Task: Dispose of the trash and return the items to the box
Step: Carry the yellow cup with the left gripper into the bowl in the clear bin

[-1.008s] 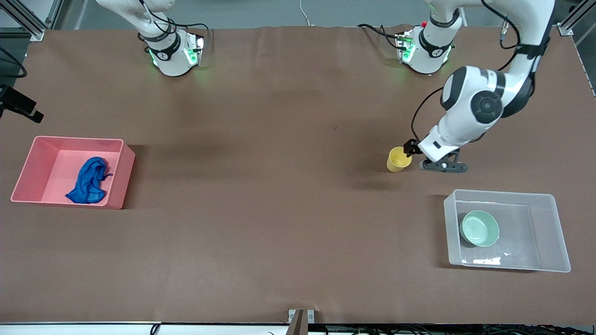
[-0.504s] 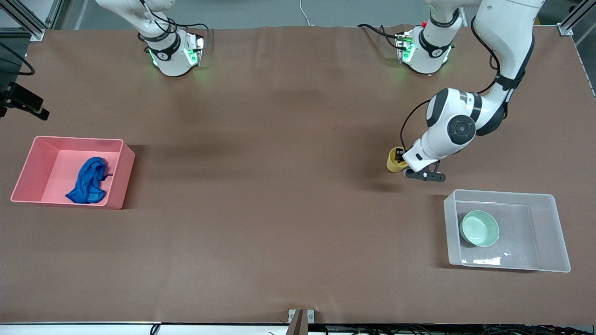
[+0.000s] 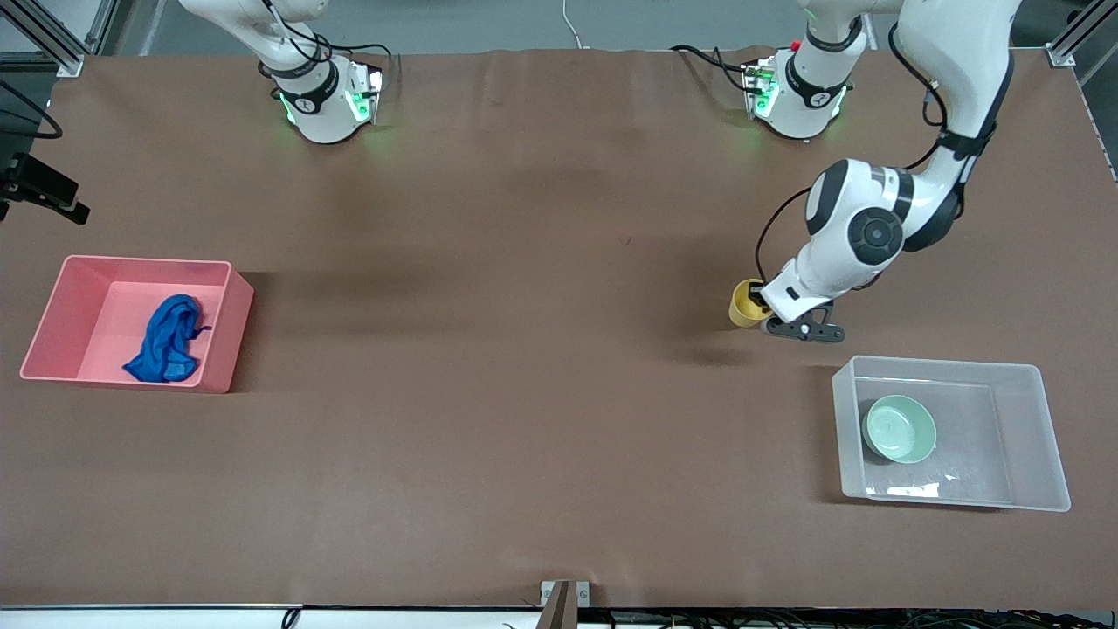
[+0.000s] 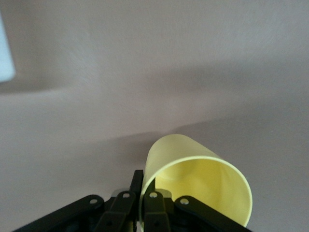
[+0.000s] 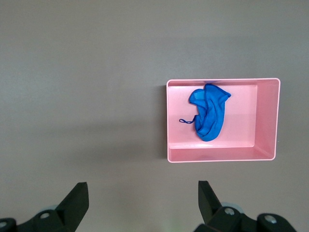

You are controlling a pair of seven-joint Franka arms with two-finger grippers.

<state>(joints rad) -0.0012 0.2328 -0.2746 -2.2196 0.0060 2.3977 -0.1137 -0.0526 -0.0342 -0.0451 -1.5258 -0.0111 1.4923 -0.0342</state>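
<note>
The yellow cup [image 3: 742,309] [image 4: 203,179] is toward the left arm's end of the table, a little farther from the front camera than the box [image 3: 939,361]. My left gripper [image 3: 762,303] [image 4: 143,193] is shut on the cup's rim, one finger inside and one outside. Whether the cup touches the table I cannot tell. The mint-green bowl [image 3: 899,428] lies in the see-through box. The blue rag [image 3: 164,341] [image 5: 210,113] lies in the pink bin [image 3: 223,349] [image 5: 222,157]. My right gripper [image 5: 142,186] hangs open high over the table and holds nothing.
The pink bin stands at the right arm's end of the table. A black camera mount [image 3: 44,194] juts in at that end. A pale corner [image 4: 5,53], probably of the box, shows in the left wrist view.
My left gripper came down over the yellow cup and shut on its rim. The cup has shifted slightly toward the box. The right gripper stayed open.
</note>
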